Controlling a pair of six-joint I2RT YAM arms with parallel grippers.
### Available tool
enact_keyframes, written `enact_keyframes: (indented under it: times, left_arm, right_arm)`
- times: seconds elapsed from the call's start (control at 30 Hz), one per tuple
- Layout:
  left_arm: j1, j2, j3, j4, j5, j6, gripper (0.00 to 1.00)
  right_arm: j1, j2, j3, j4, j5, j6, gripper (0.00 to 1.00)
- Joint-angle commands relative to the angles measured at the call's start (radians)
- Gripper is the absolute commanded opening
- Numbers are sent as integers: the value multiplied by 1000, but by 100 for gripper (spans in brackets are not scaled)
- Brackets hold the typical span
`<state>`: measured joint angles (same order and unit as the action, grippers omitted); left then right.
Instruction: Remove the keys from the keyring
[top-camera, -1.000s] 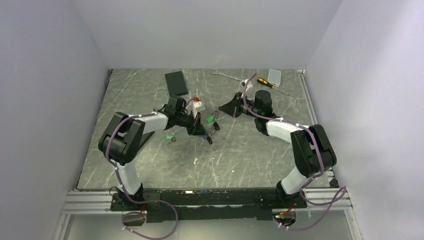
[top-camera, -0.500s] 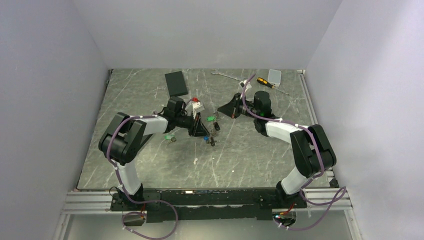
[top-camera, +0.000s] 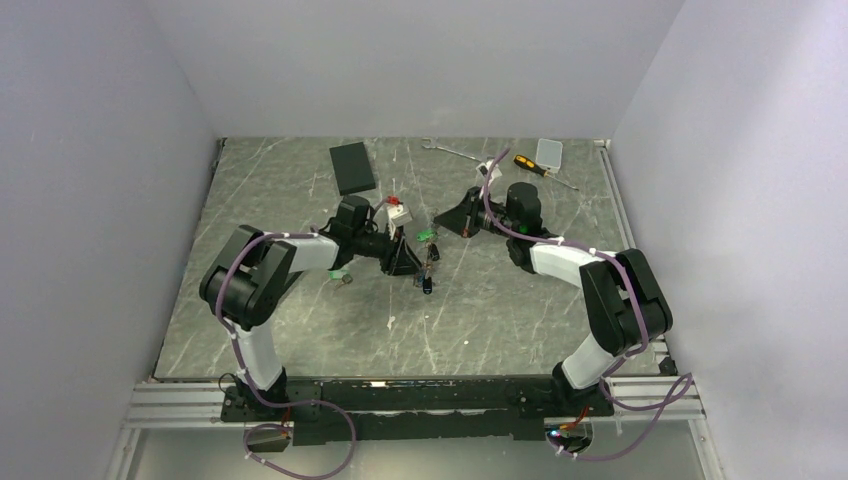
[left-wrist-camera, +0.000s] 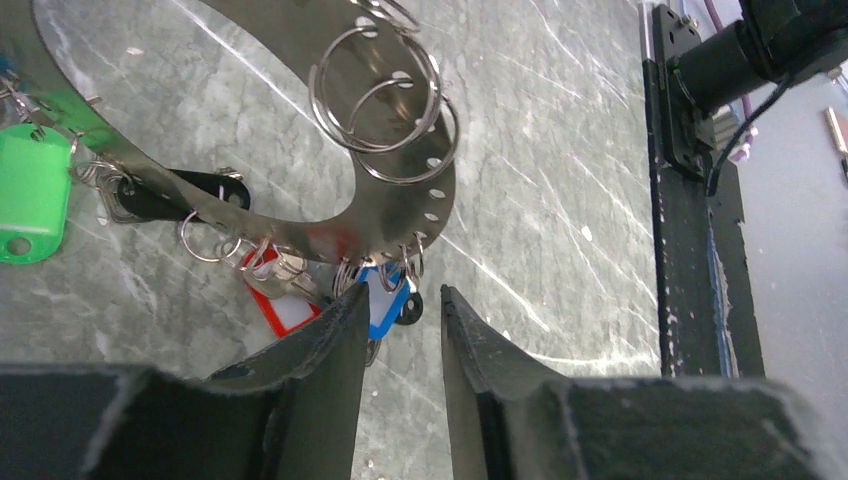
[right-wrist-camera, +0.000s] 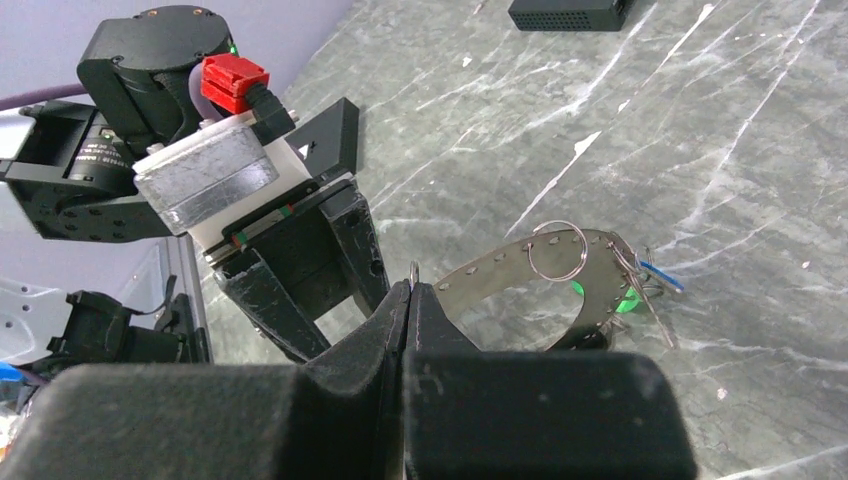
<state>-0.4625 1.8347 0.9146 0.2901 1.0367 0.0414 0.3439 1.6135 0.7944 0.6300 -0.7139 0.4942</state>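
The keyring is a flat grey metal band with holes, held up between the arms; it also shows in the right wrist view. The keys hang from it: a green tag, a red tag, a blue tag and a black-headed key. Empty split rings hang on it too. My left gripper is open, its tips just below the blue tag. My right gripper is shut on the keyring's edge. In the top view the left gripper and right gripper flank the keys.
A loose key with a green tag lies on the table left of the left gripper. A black box lies at the back. A wrench, a screwdriver and a small pale case lie at the back right.
My left gripper has turned and shifted slightly toward the hanging keys. The key bunch now hangs a little nearer the front. The right arm has hardly moved.
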Motion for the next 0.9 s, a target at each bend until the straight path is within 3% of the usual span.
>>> enact_keyframes:
  times: [0.0, 0.17, 0.37, 0.57, 0.87]
  left_arm:
    - [-8, 18, -49, 146, -41, -95, 39]
    - [-3, 1, -109, 255, -81, -140, 42]
    - [87, -19, -132, 287, -39, -191, 56]
    - [94, -19, -163, 346, -36, -201, 56]
    - [109, 62, -138, 448, -46, -283, 57]
  right_arm:
    - [4, -36, -7, 77, 21, 14, 0]
    - [34, -38, -2, 62, 98, 28, 0]
    - [85, -3, 40, 31, 198, 66, 0]
    - [102, 79, 162, -133, 312, 124, 0]
    - [104, 133, 207, -164, 360, 155, 0]
